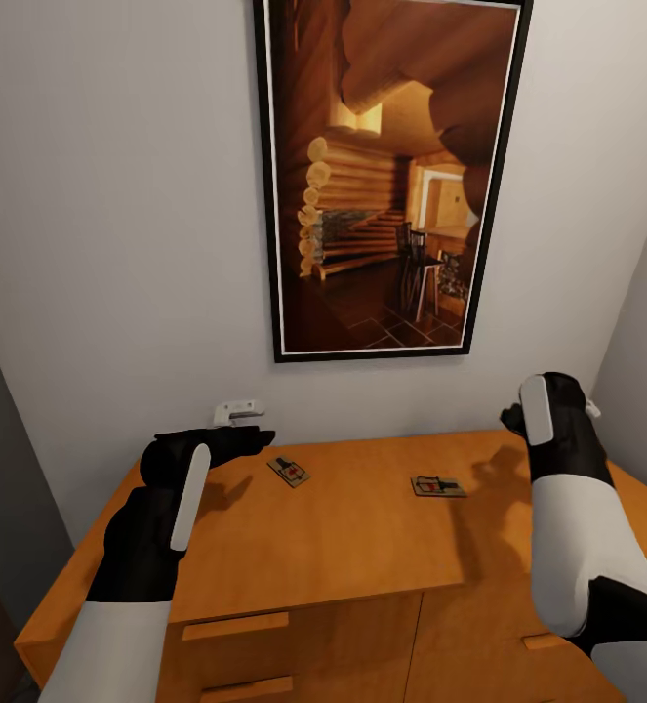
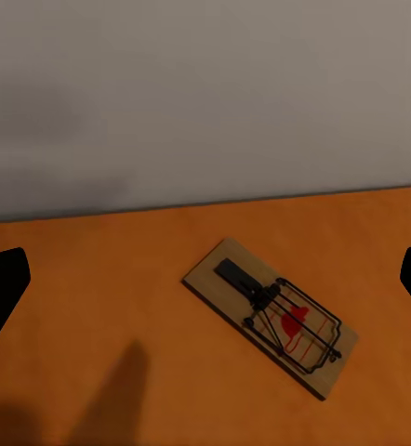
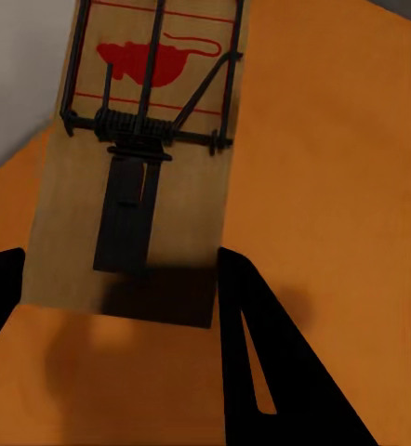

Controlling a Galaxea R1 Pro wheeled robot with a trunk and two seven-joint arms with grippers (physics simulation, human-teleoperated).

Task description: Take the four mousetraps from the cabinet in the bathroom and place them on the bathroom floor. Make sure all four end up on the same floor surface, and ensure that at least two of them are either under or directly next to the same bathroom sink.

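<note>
Two mousetraps lie flat on the orange-brown cabinet [image 1: 352, 557]: one [image 1: 289, 472] toward the left, the other [image 1: 437, 485] near the middle. My left gripper [image 1: 261, 439] hovers just left of the first trap [image 2: 271, 316] and is open, its fingertips [image 2: 1, 288] wide apart, nothing between them. My right gripper [image 1: 510, 420] is raised above the cabinet's right end. Another mousetrap [image 3: 136, 158], red mouse mark at its far end, sits across its width between the two dark fingers [image 3: 261, 362], which are shut on it.
A small white-grey part of my left gripper shows against the wall. A large framed picture [image 1: 391, 176] hangs above. Drawer fronts with bar handles [image 1: 235, 625] face me. Walls close in on both sides.
</note>
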